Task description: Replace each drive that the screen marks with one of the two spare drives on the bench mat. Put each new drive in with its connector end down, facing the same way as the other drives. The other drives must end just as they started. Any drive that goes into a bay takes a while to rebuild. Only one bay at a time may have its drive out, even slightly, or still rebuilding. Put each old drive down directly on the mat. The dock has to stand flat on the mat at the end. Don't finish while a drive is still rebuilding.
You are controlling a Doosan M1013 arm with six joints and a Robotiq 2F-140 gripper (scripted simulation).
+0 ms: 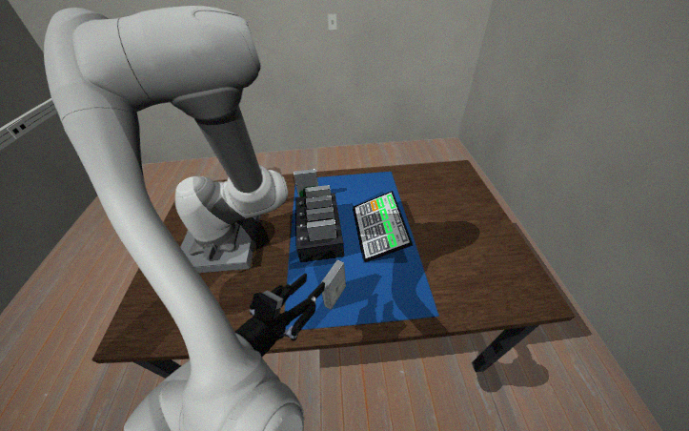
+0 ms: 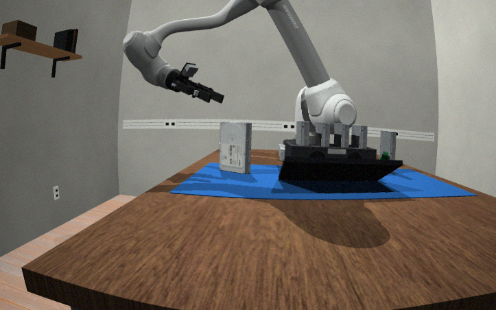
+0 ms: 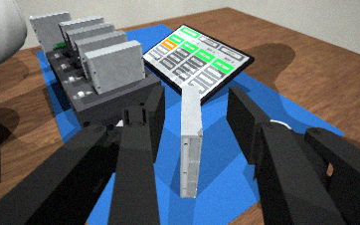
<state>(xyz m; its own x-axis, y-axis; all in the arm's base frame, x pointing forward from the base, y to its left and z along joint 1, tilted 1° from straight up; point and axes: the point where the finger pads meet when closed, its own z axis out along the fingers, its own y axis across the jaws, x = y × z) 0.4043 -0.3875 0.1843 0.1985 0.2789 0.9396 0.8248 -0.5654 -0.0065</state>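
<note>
My gripper (image 1: 314, 281) (image 2: 219, 98) (image 3: 196, 103) is open and empty, tilted downward above and to one side of a grey drive (image 1: 334, 289) (image 2: 235, 148) (image 3: 190, 116). That drive stands upright on the blue mat (image 1: 416, 305) (image 2: 195, 184), apart from the fingers. The black dock (image 1: 319, 249) (image 2: 296, 149) (image 3: 115, 101) holds several upright drives in a row. Another drive (image 1: 305, 179) (image 2: 387, 142) (image 3: 51, 31), with green near its bottom, stands past the dock's far end; its base is hidden. The screen (image 1: 381, 227) (image 3: 200, 60) shows one orange tile among green and grey ones.
The screen leans beside the dock, its dark back (image 2: 338, 171) facing the exterior camera. The arm's base (image 1: 218, 256) stands on the wooden table (image 1: 476, 267) (image 2: 242, 239), on the dock's other side. A wall shelf (image 2: 33, 45) hangs far off.
</note>
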